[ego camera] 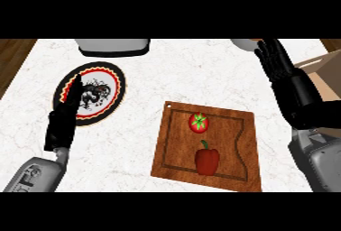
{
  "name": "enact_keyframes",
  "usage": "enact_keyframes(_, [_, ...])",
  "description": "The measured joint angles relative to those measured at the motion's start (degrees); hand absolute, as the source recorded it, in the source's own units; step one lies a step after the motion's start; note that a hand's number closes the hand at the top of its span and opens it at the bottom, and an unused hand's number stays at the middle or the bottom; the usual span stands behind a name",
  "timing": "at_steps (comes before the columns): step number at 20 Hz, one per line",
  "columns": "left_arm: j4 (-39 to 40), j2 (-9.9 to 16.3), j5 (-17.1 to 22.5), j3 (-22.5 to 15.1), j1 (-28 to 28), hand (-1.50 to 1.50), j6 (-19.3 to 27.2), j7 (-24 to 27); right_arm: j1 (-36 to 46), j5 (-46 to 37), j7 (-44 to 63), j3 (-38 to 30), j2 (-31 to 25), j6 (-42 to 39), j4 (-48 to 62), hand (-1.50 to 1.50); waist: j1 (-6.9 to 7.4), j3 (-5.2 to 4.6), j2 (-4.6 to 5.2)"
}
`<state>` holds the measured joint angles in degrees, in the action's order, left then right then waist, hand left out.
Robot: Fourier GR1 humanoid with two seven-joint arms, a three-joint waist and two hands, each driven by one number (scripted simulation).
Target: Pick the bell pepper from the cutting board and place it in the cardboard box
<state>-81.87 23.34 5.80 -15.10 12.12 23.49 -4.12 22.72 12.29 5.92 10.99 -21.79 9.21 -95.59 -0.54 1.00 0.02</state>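
My right hand (279, 63) is up at the right edge of my view, black fingers straight and spread, holding nothing, just in front of the open brown cardboard box (320, 74). My left hand (66, 110) sits at the left with fingers straight and together, also holding nothing, lying over the left rim of the plate.

Below them I see the white marbled worktop (133, 135), with a dark wooden strip showing at its far left and right corners. On it, right of centre, lies the brown wooden cutting board (230, 173) with a routed groove, turned slightly clockwise. Left of it is the round plate (110, 85) with a red and black zigzag rim and a dark figure in the middle. A grey rounded object (112, 46) sits at the far edge.

The red bell pepper (207, 161) lies on the board's near half, long axis running near to far, green stem pointing away from me. A red tomato (198, 122) with a green star top sits just beyond it.
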Motion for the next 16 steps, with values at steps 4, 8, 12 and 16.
enact_keyframes(4, [-3.1,1.3,4.5,3.4,-3.3,0.0,-4.1,0.0,-5.9,-1.6,3.4,0.3,0.5,2.8,-5.3,-1.5,0.16,-0.65,-0.24])
enact_keyframes(8, [-4.9,1.2,10.4,6.7,-6.2,0.0,-7.0,-0.9,-11.4,-9.5,5.3,-1.0,-2.0,9.7,-7.1,-1.5,-0.88,-1.13,-0.67])
enact_keyframes(12, [-6.6,1.8,15.2,9.1,-8.6,0.0,-10.2,-2.2,-19.3,-18.0,-0.6,0.1,0.4,18.7,-14.4,-1.5,-1.32,-1.07,-0.89])
enact_keyframes(16, [-7.9,3.1,18.7,11.3,-10.7,0.0,-13.8,-2.9,-27.8,-28.1,-3.3,7.1,0.5,22.0,-23.3,-1.5,-0.91,-1.1,-0.74])
